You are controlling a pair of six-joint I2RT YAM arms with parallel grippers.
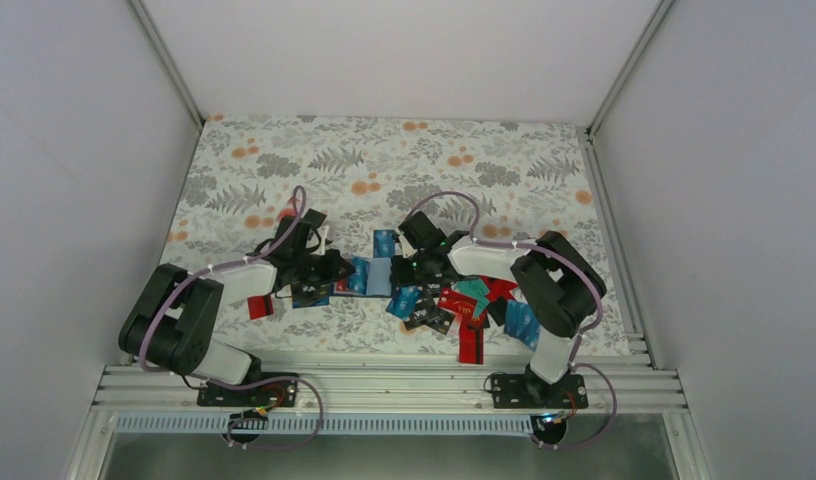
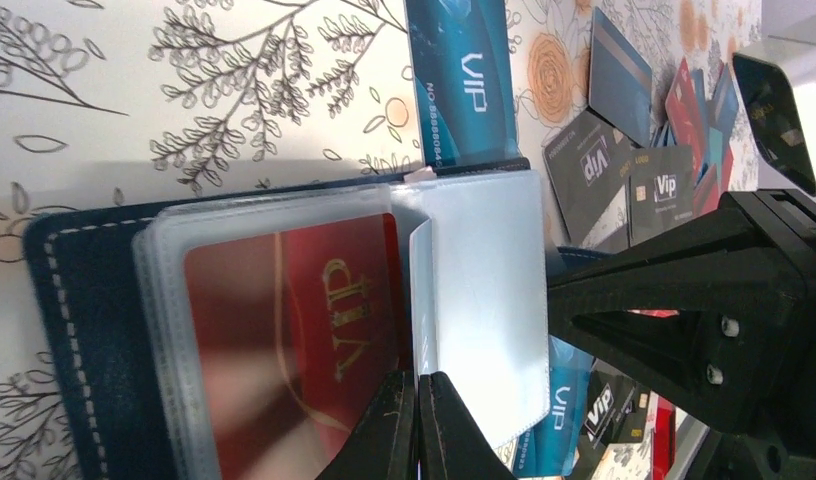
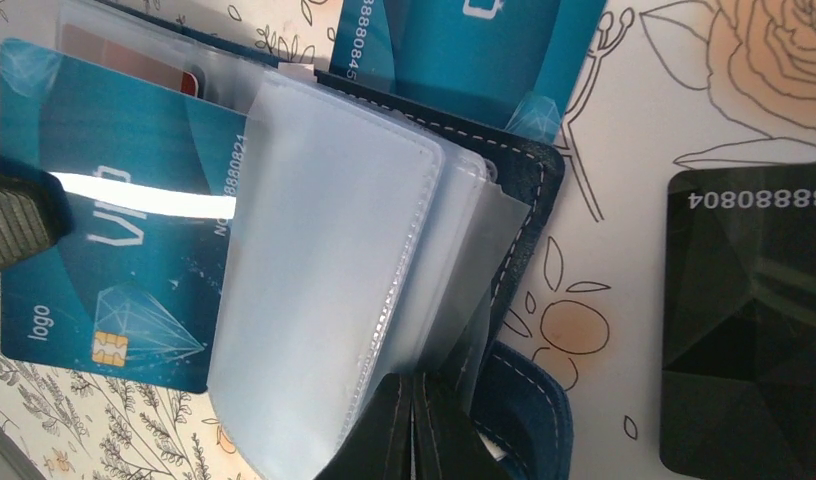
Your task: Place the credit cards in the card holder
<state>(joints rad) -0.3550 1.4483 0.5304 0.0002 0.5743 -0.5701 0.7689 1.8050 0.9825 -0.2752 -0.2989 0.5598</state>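
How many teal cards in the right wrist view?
2: one teal card at the left, partly under the card holder's clear sleeves; another at the top, beyond it. More may be hidden.

My left arm point(image 1: 189, 315) and right arm point(image 1: 556, 285) rise from the near edge of the desk point(image 1: 284, 160), elbows bent outward, forearms reaching inward. I see the left hand point(image 1: 329, 270) and right hand point(image 1: 421, 266) facing each other mid-desk, low, both with fingers pinched together
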